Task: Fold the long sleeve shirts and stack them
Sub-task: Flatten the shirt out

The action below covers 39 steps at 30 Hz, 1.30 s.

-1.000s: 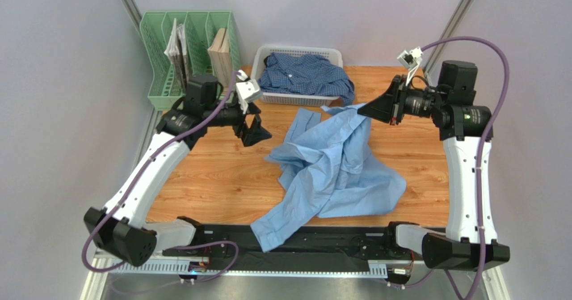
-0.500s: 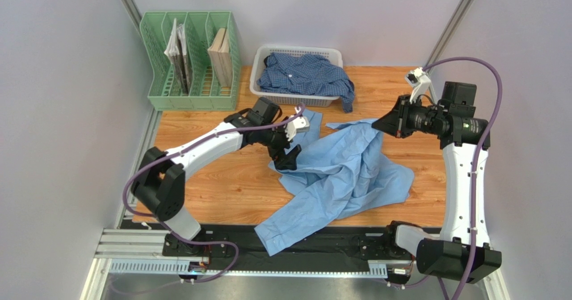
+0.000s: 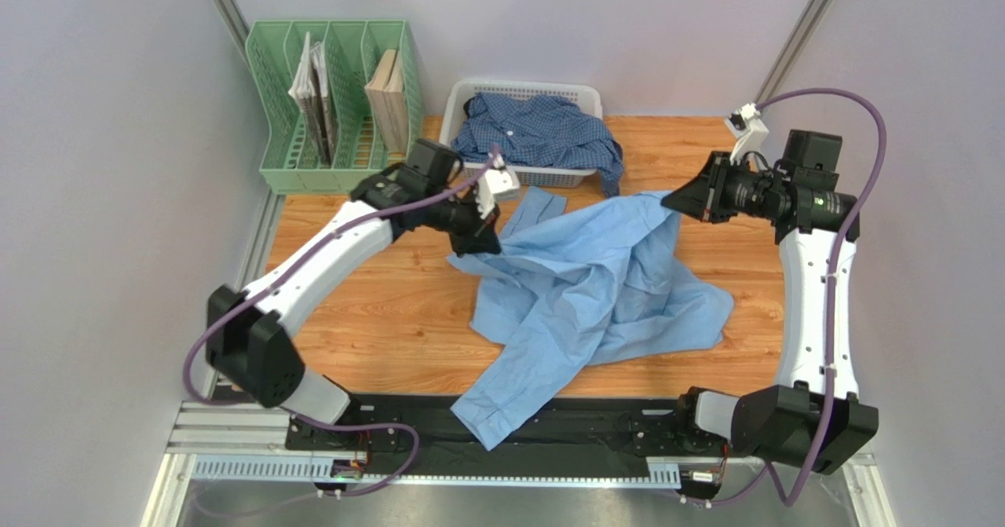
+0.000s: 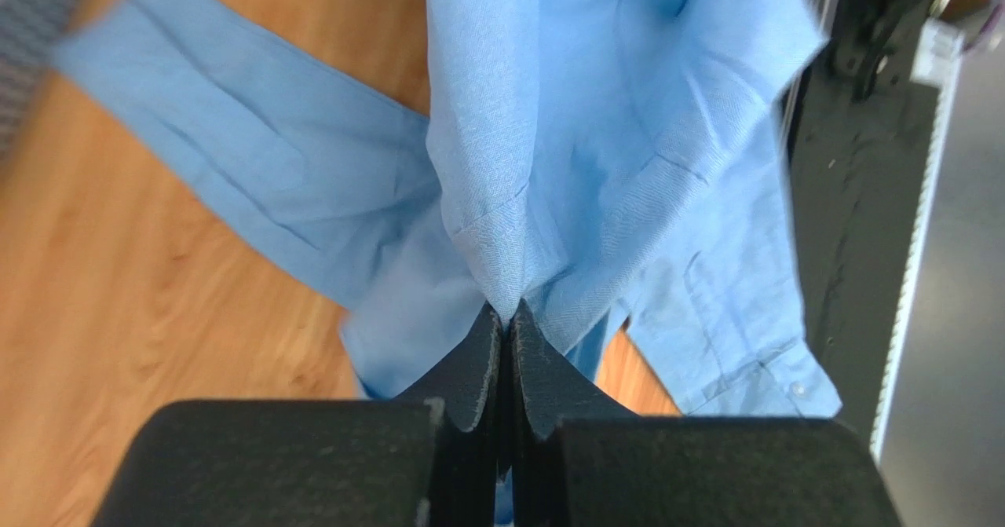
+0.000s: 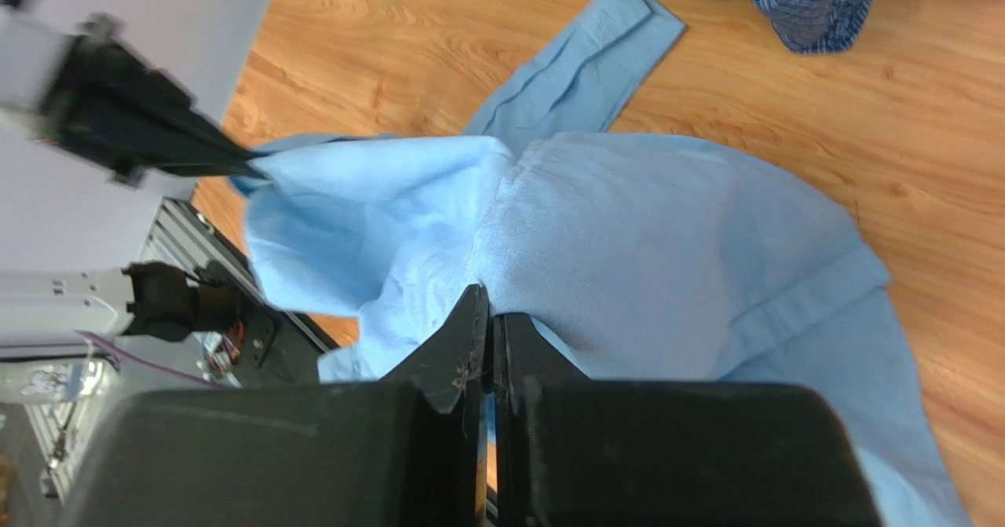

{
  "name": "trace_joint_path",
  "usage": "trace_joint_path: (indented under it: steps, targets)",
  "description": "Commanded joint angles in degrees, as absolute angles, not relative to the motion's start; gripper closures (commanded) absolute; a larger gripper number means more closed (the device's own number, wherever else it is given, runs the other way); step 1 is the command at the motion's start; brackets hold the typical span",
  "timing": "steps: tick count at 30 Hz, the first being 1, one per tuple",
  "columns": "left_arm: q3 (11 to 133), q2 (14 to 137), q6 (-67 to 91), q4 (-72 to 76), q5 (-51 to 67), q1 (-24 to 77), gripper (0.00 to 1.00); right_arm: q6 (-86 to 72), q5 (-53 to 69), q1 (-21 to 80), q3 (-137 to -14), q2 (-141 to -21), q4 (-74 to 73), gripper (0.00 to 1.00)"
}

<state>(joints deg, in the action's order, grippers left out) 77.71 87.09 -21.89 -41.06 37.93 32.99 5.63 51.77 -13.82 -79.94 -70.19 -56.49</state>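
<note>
Green plastic file rack (image 3: 333, 103) is standing at the far left corner of the desk (image 3: 378, 309), taking no part in the job. Just right of it, the left pincer (image 3: 478, 235) is clamping tight on a bunched fold at the far left side of the light blue shirt (image 3: 590, 286). That shirt is lying crumpled across the middle of the desk, with one sleeve trailing over the near edge. The checked shirt (image 3: 537, 127) is sitting heaped in the white basket (image 3: 519, 84) at the far edge. Nearer the right edge, the right pincer (image 3: 678, 201) is pinching the light blue shirt's far right side, jaws together on cloth. The task appears to be barely starting: neither shirt is folded, and nothing is stacked.
</note>
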Motion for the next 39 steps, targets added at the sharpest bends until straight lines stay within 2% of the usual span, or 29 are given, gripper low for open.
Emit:
trace_joint_path:
  steps: [1,6,7,8,10,11,14,17,20,22,23,25,26,28,30,31,32,34,35,36,37,39]
  targets:
    - [82.96,74.29,-16.80,-43.60,42.02,28.49,1.00,-3.95,51.53,-9.33,-83.05,-73.64,-42.73,1.00]
    - [91.22,71.19,-14.50,-47.18,36.05,25.66,1.00,-8.08,44.84,-9.31,-91.14,-79.53,-40.16,1.00]
    - [92.80,71.45,-13.20,-48.33,36.21,25.58,1.00,-7.65,44.22,-9.32,-91.66,-81.19,-40.95,0.94]
    - [93.16,71.72,-11.88,-49.99,36.56,25.66,1.00,-6.86,44.04,-9.32,-92.10,-81.91,-43.39,0.73]
    - [93.17,72.51,-8.20,-50.19,39.36,25.84,1.00,-2.14,46.05,-9.32,-93.33,-83.14,-47.96,0.57]
    - [93.16,72.68,-7.39,-49.49,39.98,26.54,1.00,-0.63,46.84,-9.32,-93.34,-82.71,-52.34,0.42]
    - [94.04,73.39,-4.14,-45.72,40.69,29.69,1.00,1.32,49.39,-9.32,-89.14,-75.72,-52.74,0.26]
    - [98.16,73.56,0.33,-40.02,37.72,31.99,1.00,1.49,49.84,-9.40,-83.77,-68.50,-50.63,0.18]
    - [104.40,74.18,4.56,-36.84,32.96,33.47,1.00,4.73,47.20,-9.75,-85.77,-66.80,-54.82,0.17]
    - [108.87,76.63,2.56,-37.70,25.08,38.73,1.00,6.41,47.11,-11.94,-90.84,-68.72,-60.86,0.17]
    - [110.29,78.03,1.77,-37.88,22.87,44.76,1.00,7.03,47.63,-14.48,-92.79,-69.95,-63.00,0.17]
    - [117.37,85.49,1.40,-40.06,19.43,49.81,1.00,9.14,50.09,-18.35,-96.57,-72.94,-68.70,0.18]
    - [121.25,89.08,2.54,-41.38,18.99,53.14,1.00,9.75,51.49,-23.42,-97.11,-73.82,-70.21,0.18]
    - [132.12,99.98,6.58,-44.28,21.52,54.84,1.00,13.17,56.06,-28.71,-97.99,-76.53,-75.98,0.19]
    - [137.00,107.36,7.99,-44.30,24.68,56.07,1.00,18.08,59.05,-34.70,-99.57,-78.74,-81.97,0.19]
    - [137.89,108.79,6.87,-43.08,27.83,56.16,0.95,23.33,59.06,-36.28,-99.84,-80.23,-87.14,0.20]
    - [138.16,109.85,5.12,-44.02,31.34,56.16,0.66,25.47,59.06,-38.82,-99.15,-80.85,-89.45,0.20]
    - [136.25,110.04,-4.24,-51.36,32.26,55.55,0.46,33.00,57.84,-40.25,-98.18,-81.82,-94.80,0.20]
    - [133.01,108.91,-7.18,-52.55,31.12,54.59,0.36,34.61,56.87,-40.51,-96.17,-81.57,-95.44,0.21]
    - [128.37,104.81,-8.95,-52.38,30.24,53.10,0.35,35.59,55.21,-40.69,-94.85,-81.13,-95.54,0.21]
    - [116.40,102.33,-11.92,-49.60,30.93,48.65,0.26,37.94,54.85,-40.61,-93.09,-80.34,-95.54,0.21]
    - [102.39,97.22,-15.63,-48.52,33.05,43.88,0.12,39.98,53.27,-39.21,-89.41,-78.05,-95.36,0.21]
